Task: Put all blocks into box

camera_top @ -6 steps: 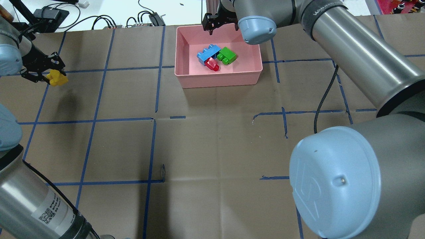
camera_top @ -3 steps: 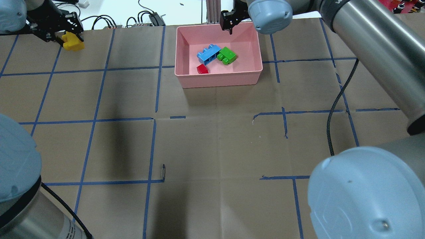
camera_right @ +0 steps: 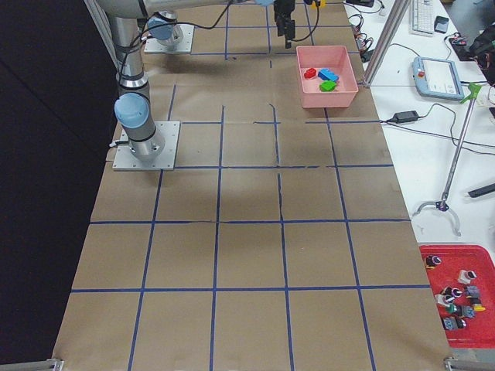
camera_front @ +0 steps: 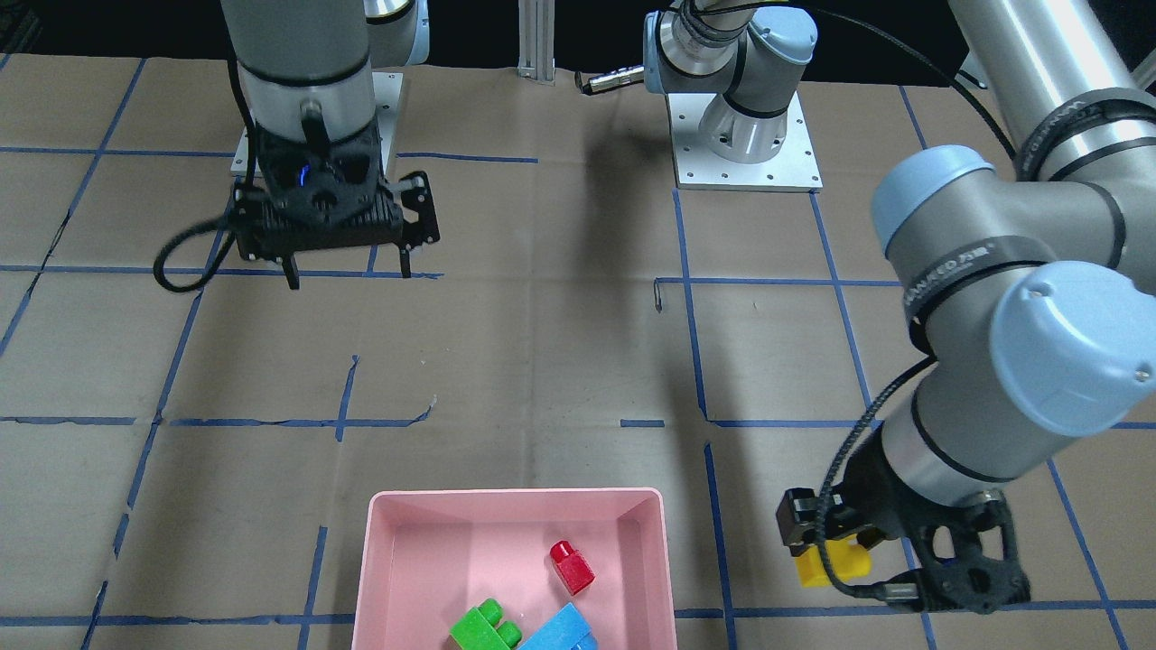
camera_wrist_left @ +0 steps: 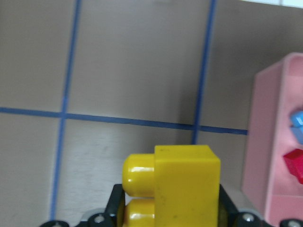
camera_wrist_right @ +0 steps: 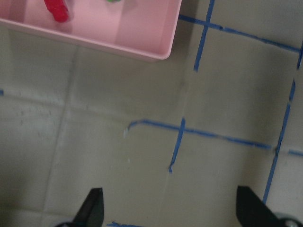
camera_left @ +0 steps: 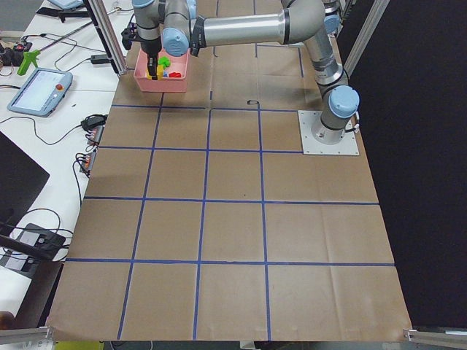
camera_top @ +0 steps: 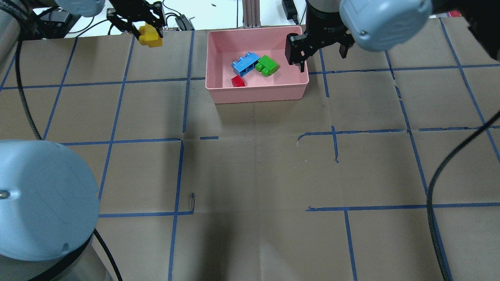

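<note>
The pink box [camera_top: 258,93] stands at the table's far middle and holds the light blue brick [camera_top: 245,63], the green brick [camera_top: 267,65] and the red brick [camera_top: 237,81]. They also show in the front-facing view: the box [camera_front: 515,495], the red brick [camera_front: 573,567], the green brick [camera_front: 483,627] and the blue brick [camera_front: 560,630]. My left gripper [camera_top: 146,30] is shut on the yellow brick [camera_top: 150,36] and holds it in the air left of the box, as the left wrist view shows [camera_wrist_left: 184,184]. My right gripper [camera_top: 320,54] is open and empty, raised by the box's right side [camera_wrist_right: 170,210].
Cables and small devices [camera_top: 172,19] lie beyond the table's far edge, with an aluminium post [camera_top: 250,13] behind the box. The arms' base plates [camera_front: 742,135] sit at the robot's side of the table. Blue tape lines cross the brown table top.
My left gripper has carried the yellow brick from the far left towards the box. My right gripper has moved from the box's far rim to its right side. The red brick has settled front left.
</note>
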Tool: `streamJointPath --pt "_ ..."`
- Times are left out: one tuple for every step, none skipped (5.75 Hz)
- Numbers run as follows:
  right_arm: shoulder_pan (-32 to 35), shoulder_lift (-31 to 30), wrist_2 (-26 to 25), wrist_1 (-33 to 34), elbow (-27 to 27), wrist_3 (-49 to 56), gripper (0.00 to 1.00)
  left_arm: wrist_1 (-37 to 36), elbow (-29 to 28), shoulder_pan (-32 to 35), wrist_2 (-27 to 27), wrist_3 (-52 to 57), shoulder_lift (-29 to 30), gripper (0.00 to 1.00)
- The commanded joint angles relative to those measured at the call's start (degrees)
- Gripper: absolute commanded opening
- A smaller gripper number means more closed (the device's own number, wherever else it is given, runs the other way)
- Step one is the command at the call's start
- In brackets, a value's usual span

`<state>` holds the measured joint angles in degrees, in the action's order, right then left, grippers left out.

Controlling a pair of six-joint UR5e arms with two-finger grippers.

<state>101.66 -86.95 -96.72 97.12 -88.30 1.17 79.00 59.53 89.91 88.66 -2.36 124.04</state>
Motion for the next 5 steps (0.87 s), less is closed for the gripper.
streamJointPath --pt "-4.9 -16.3 1.3 11.1 -21.7 -0.5 1.0 -0.1 -8.8 7.5 0.5 -5.4 7.7 0.05" --pt "-9.2 -18.5 5.0 8.2 -21.2 1.2 1.0 -0.5 -12.6 9.8 0.5 -8.3 13.3 0.05" --pt "-10.1 -18.3 6.4 1.9 -17.5 1.5 1.0 -2.8 -12.8 11.1 0.7 -8.4 16.2 0.06" --pt "-10.1 -17.0 6.2 -4.5 -12.5 1.4 1.0 -3.1 -11.9 12.0 0.8 -8.5 17.5 0.1" --pt "-10.0 -16.2 6.8 -4.4 -8.2 1.3 1.0 -9.2 -11.7 12.0 1.0 -8.5 17.8 0.68"
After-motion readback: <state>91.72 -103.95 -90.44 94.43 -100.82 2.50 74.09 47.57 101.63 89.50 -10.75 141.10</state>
